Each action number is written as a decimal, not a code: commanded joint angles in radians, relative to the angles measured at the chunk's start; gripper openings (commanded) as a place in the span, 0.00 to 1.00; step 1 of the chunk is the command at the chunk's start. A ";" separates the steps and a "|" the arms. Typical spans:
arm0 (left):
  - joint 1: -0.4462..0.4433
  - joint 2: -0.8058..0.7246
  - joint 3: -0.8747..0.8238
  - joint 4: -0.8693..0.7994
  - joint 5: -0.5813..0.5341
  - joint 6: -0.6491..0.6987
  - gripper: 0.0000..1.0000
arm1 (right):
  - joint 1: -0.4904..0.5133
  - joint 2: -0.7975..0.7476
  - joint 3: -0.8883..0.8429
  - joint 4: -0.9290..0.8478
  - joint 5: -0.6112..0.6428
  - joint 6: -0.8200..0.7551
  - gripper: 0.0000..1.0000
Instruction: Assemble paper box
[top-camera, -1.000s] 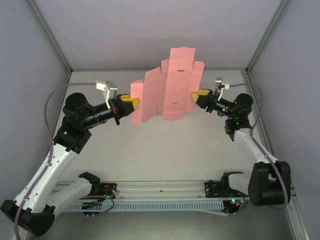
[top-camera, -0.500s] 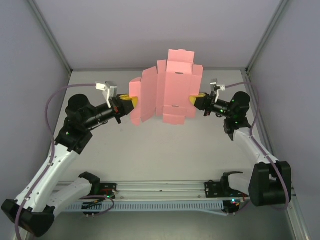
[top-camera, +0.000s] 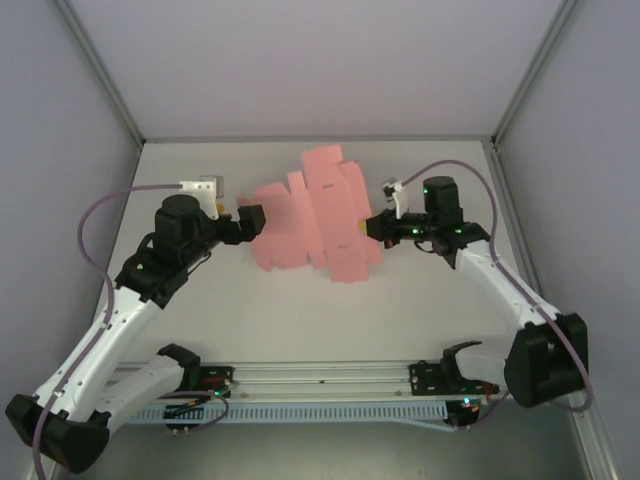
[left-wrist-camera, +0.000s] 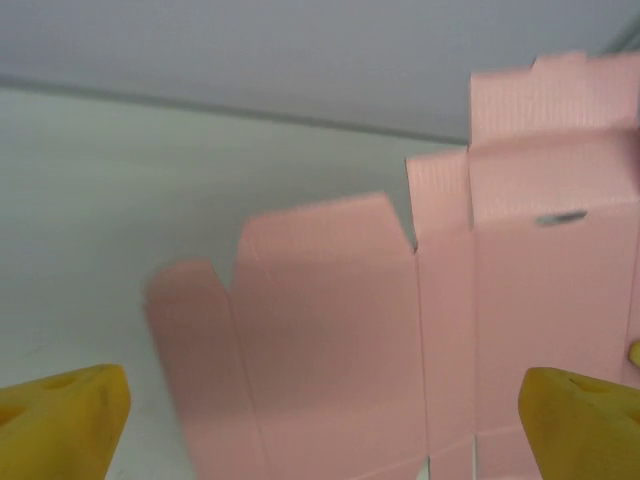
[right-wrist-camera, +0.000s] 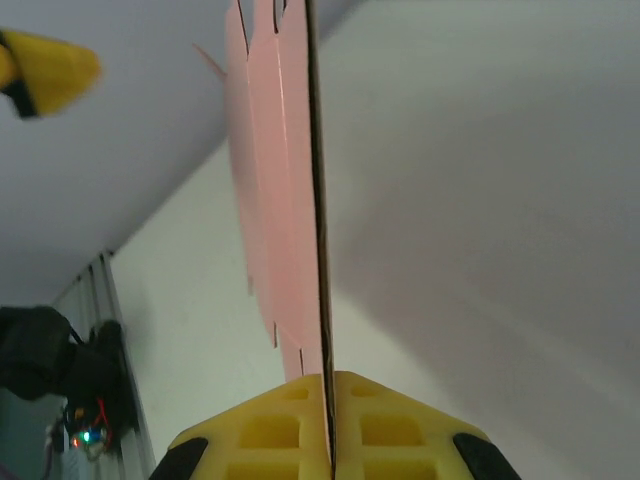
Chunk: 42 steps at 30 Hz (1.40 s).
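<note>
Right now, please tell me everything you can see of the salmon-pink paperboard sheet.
The salmon-pink thin paperboard sheet is an unfolded box cut-out: several panels divided by creases, small tabs on its edges, two narrow slots. The yellow-fingered right gripper has its jaws shut on the right edge; the left gripper, jaws wide open, faces its left side without gripping it.

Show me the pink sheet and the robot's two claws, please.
paper box (top-camera: 318, 222), top view, middle of the unfolded pink sheet.
left gripper (top-camera: 253, 220), top view, between its open fingertips, beside the sheet's left edge.
right gripper (right-wrist-camera: 326, 385), right wrist view, where its yellow fingertips pinch the sheet's edge.
</note>
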 joint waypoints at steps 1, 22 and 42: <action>0.000 0.001 -0.017 -0.080 -0.124 -0.017 1.00 | 0.013 0.128 0.059 -0.279 0.193 -0.121 0.00; 0.000 0.221 -0.034 0.087 0.063 0.027 1.00 | 0.376 0.340 0.051 0.115 1.119 -0.902 0.00; -0.033 0.682 0.089 0.195 0.115 0.125 1.00 | 0.407 0.285 0.003 0.170 0.956 -0.879 0.00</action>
